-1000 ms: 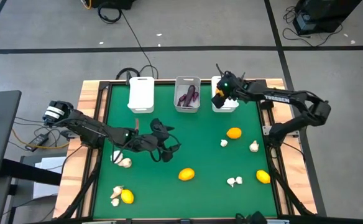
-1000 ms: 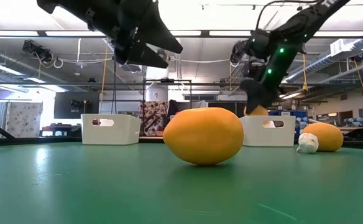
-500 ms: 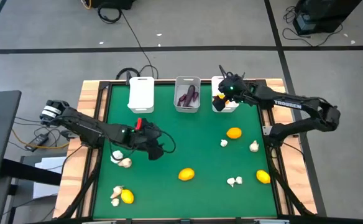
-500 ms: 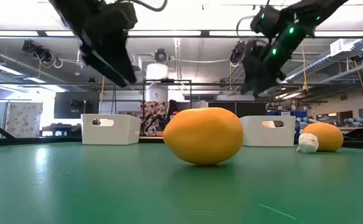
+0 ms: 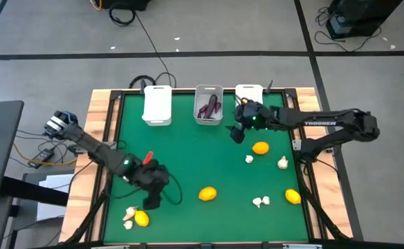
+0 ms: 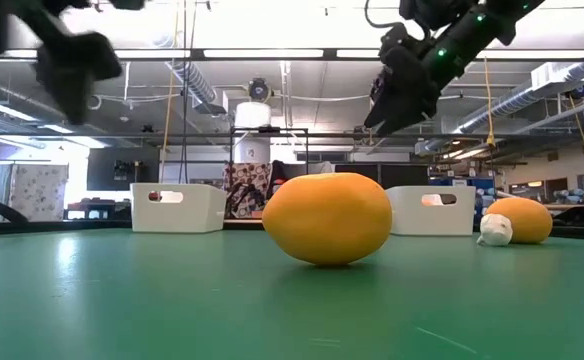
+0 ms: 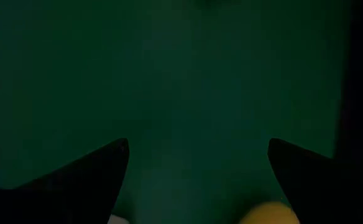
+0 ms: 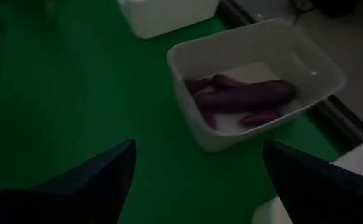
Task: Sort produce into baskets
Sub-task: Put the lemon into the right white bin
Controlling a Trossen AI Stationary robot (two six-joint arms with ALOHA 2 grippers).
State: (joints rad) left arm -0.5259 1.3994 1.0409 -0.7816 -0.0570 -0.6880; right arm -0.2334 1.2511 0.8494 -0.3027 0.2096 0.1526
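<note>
Three baskets stand along the far edge: a white one (image 5: 157, 104), a greyish one (image 5: 209, 104) holding dark purple eggplants (image 8: 243, 96), and a white one (image 5: 249, 92). Citrus fruits (image 5: 260, 147) (image 5: 207, 194) (image 5: 293, 196) (image 5: 141, 218) and garlic bulbs (image 5: 249, 159) (image 5: 283, 163) (image 5: 261, 202) (image 5: 129, 216) lie loose on the green mat. My left gripper (image 5: 149, 202) is open and empty just above the near-left citrus, which shows at the edge of the left wrist view (image 7: 268, 214). My right gripper (image 5: 235, 133) is open and empty, in front of the gap between the greyish and right baskets.
The green mat is bordered by a wooden table frame (image 5: 99, 138). In the low view a citrus (image 6: 327, 217) fills the middle, with another citrus (image 6: 520, 220) and a garlic bulb (image 6: 494, 230) at the right. My left arm (image 5: 98, 146) reaches in across the mat's left side.
My left gripper has swung from the middle of the mat toward the near left corner, down toward the citrus there. My right gripper, which held a citrus over the right basket, now shows none between its fingers and has drawn back toward the near edge and the left.
</note>
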